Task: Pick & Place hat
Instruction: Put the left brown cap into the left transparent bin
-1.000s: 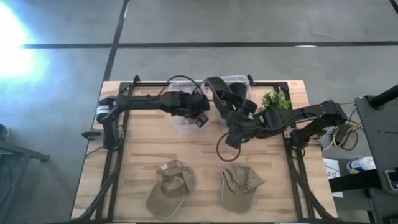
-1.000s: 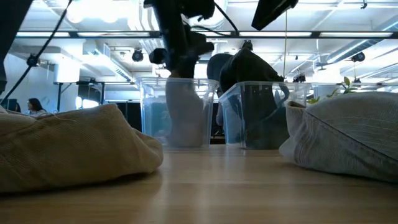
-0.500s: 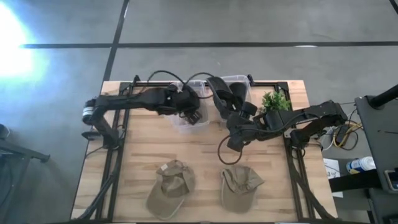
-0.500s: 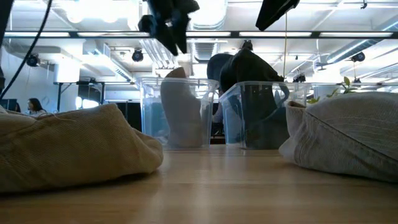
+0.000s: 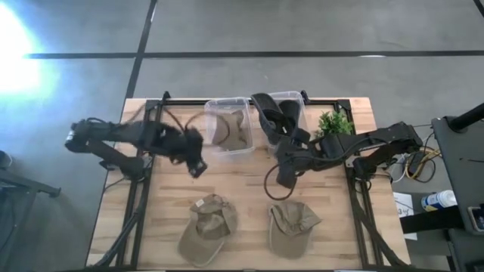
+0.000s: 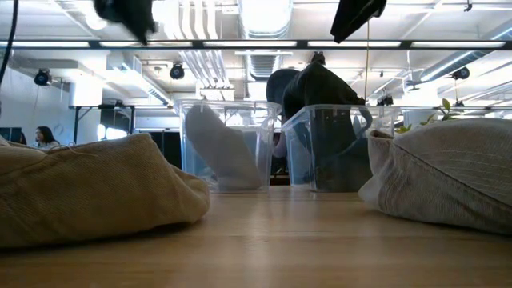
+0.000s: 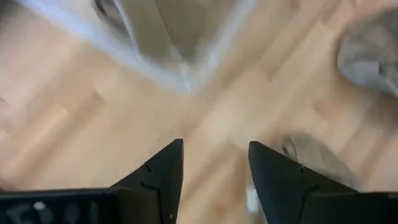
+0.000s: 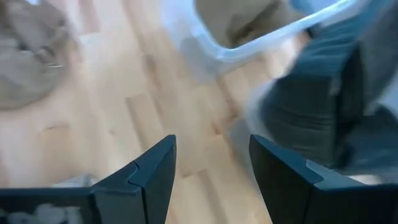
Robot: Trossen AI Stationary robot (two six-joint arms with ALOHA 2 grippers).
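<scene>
A tan hat [image 5: 229,127] lies in the clear left bin [image 5: 219,148]; in the low view it leans against the bin's wall [image 6: 224,148]. Dark hats [image 5: 274,113] fill the clear right bin [image 5: 296,97], and their tops stick out above its rim. Two more tan hats [image 5: 208,225] [image 5: 292,224] lie on the table near its front edge. My left gripper [image 5: 197,162] hangs open and empty over bare wood left of the left bin; its fingers show apart in the left wrist view [image 7: 214,168]. My right gripper [image 5: 283,175] is open and empty in front of the right bin [image 8: 211,162].
A small green plant [image 5: 335,121] stands at the back right beside the right bin. A black cable loop [image 5: 274,187] hangs under my right arm. Bare wood lies between the bins and the two front hats. The black frame rails [image 5: 144,181] run along both table sides.
My left gripper has risen out of the left bin and swung fast toward the table's left edge and a little nearer. The tan hat has stayed in the bin and now leans lower against its wall.
</scene>
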